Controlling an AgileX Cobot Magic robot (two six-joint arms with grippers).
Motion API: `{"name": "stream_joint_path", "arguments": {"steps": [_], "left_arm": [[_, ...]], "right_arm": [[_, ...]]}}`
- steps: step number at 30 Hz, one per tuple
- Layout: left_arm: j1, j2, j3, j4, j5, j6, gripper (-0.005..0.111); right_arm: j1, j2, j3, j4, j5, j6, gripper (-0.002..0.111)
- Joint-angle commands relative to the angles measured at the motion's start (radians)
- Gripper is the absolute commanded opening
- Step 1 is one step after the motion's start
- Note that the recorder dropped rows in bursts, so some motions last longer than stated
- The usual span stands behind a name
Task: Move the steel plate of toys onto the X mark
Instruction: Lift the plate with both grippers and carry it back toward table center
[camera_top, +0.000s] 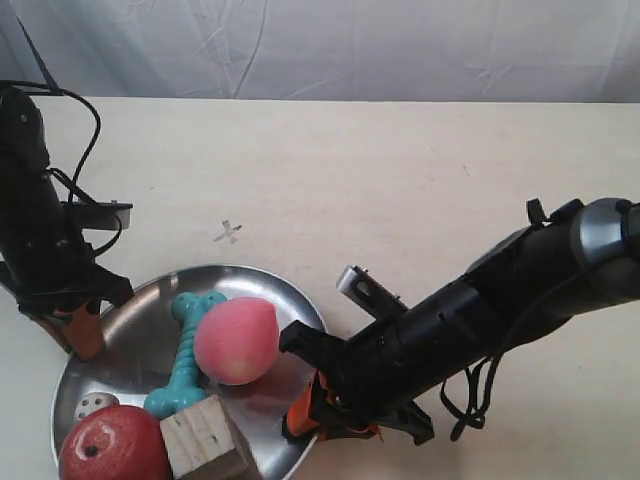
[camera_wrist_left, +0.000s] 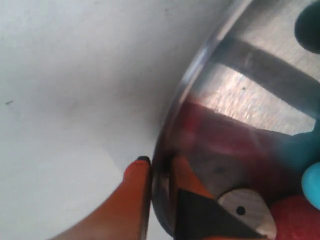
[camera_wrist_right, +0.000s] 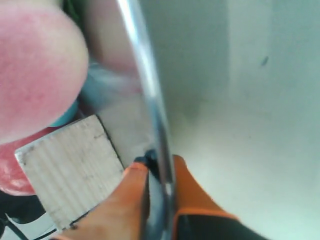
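Left pincer (camera_top: 80, 322): nearly closed, both orange fingers (camera_wrist_left: 135, 200) clamped on the rim of the plate (camera_top: 140, 330), one inside and one outside. The left wrist view (camera_wrist_left: 159, 167) shows the rim running straight between the tips. This is the arm at the exterior view's left.

Right pincer (camera_top: 310, 410): the same grip on the opposite rim, on the arm at the exterior view's right. The right wrist view (camera_wrist_right: 159, 167) shows the thin metal edge pinched between the two orange fingers (camera_wrist_right: 192, 192), with almost no gap beyond the rim itself.

The plate (camera_wrist_right: 142, 85) sits at the near edge of the tabletop (camera_top: 400, 180), between the two arms. I cannot tell whether its base is on the surface or just clear of it.

Load, all inside the plate:
- peach (camera_top: 236, 340) near the middle, leaning toward the right pincer; it looms large in the right wrist view (camera_wrist_right: 35, 70)
- bone (camera_top: 185, 355) just beside the peach, lying lengthwise
- cube (camera_top: 205, 440) at the near rim, close to the right fingers (camera_wrist_right: 70, 170)
- red fruit (camera_top: 112, 447) touching the cube
- die (camera_top: 93, 405) small, just above the fruit

X (camera_top: 228, 233): on bare tabletop beyond the plate's far rim, uncovered, near the plate but apart from it.
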Motion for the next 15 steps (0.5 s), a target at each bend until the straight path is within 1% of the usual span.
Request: {"name": "stream_joint_path", "arguments": {"steps": [1, 4, 7, 10, 15], "left_arm": [[-0.022, -0.015, -0.053, -0.129, 0.066, -0.023, 0.000], [-0.022, -0.015, -0.095, -0.126, 0.066, -0.023, 0.000], [-0.022, -0.013, -0.141, -0.122, 0.066, -0.028, 0.000], [-0.022, 0.002, -0.196, -0.101, 0.066, -0.035, 0.000], [-0.022, 0.048, -0.299, -0.064, 0.066, -0.054, 0.000]], "right_arm": [[-0.066, -0.004, -0.028, 0.011, 0.079, -0.017, -0.001], [-0.105, -0.004, -0.054, -0.006, 0.103, -0.017, -0.001], [-0.122, -0.002, -0.097, -0.036, 0.108, -0.017, -0.001], [-0.121, 0.038, -0.168, -0.071, 0.127, 0.004, -0.001], [-0.121, 0.157, -0.321, -0.075, 0.168, 0.033, -0.001]]}}
